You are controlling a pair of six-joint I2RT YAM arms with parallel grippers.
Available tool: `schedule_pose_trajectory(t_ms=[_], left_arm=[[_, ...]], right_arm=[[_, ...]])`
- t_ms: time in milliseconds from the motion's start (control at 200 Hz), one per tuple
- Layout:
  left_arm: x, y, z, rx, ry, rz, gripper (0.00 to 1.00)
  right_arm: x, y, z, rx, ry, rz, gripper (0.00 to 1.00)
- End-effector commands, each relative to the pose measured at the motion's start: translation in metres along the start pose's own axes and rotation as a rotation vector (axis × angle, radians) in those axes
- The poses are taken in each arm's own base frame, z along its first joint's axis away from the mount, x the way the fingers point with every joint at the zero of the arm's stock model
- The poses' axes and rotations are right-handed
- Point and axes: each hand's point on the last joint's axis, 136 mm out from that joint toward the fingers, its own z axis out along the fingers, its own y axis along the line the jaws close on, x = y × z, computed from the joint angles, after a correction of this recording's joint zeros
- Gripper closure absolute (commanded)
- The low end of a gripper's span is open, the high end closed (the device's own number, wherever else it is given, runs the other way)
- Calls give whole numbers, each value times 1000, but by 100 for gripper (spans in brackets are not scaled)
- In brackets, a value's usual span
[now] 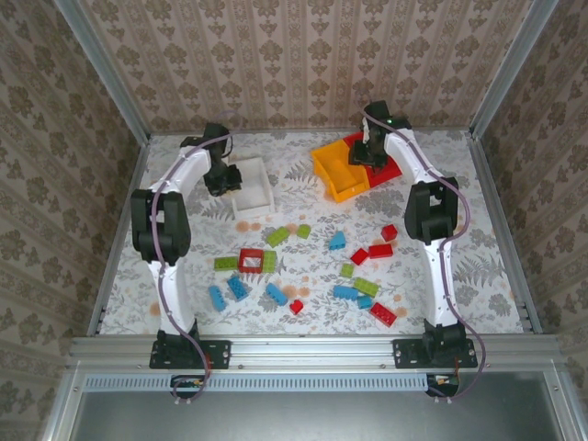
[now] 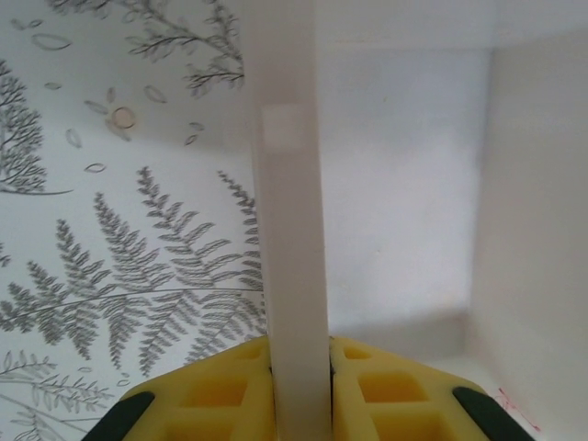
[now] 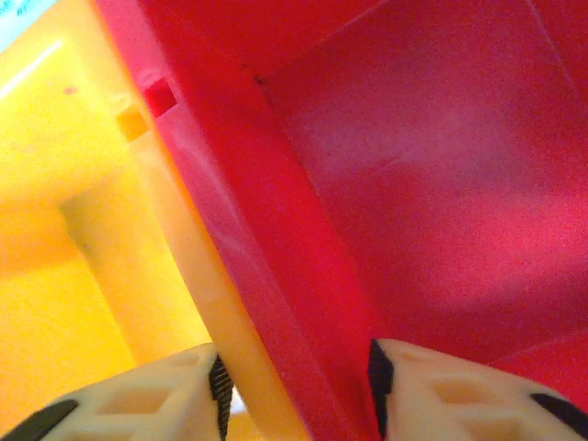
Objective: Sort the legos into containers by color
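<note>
Red, light blue and lime green legos lie scattered over the front half of the table, among them a red square frame (image 1: 250, 260), a blue brick (image 1: 337, 241) and a green brick (image 1: 277, 235). The white container (image 1: 272, 188) stands at the back left. My left gripper (image 1: 223, 181) (image 2: 300, 367) is shut on its left wall (image 2: 289, 230). The orange-yellow container (image 1: 335, 175) and the red container (image 1: 388, 171) stand side by side at the back right. My right gripper (image 1: 366, 156) (image 3: 294, 386) is closing over their adjoining walls, the orange one (image 3: 184, 248) and the red one (image 3: 276, 257).
A fern-patterned cloth (image 1: 184, 276) covers the table. Metal rails (image 1: 312, 347) frame its front and sides, and wallpapered walls stand behind. No bricks show inside the white container (image 2: 413, 184) or the red container (image 3: 441, 165). Bare cloth lies between the containers and the bricks.
</note>
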Motion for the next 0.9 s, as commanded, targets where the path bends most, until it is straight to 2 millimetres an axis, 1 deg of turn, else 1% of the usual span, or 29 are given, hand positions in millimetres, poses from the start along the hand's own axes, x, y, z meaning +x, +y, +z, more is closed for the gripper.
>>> schedule_pose_trajectory(t_ms=[0, 90, 165, 195, 240, 315, 440, 530, 605, 895], left_arm=[[-1, -11, 4, 13, 11, 63, 80], [-3, -19, 7, 29, 11, 91, 80], [-5, -24, 9, 38, 12, 111, 81], [-5, -27, 11, 40, 12, 119, 80], [-6, -32, 12, 51, 10, 132, 81], [-9, -38, 14, 64, 6, 150, 81], [-11, -51, 15, 89, 5, 182, 81], [-10, -60, 17, 105, 7, 218, 81], [-7, -66, 19, 114, 14, 236, 82], [4, -76, 26, 119, 36, 258, 82]], right_arm=[[12, 3, 2, 44, 40, -9, 68], [17, 7, -7, 86, 26, -19, 77], [25, 8, -15, 124, 18, -7, 84], [28, 11, -18, 123, 12, -4, 86], [33, 18, -23, 107, -2, -1, 86], [49, 27, -27, 100, -1, -5, 87], [75, 33, -33, 95, 20, 37, 90], [86, 36, -36, 74, 12, 69, 90], [88, 41, -37, 59, 4, 77, 89], [92, 58, -24, 38, 35, 87, 89]])
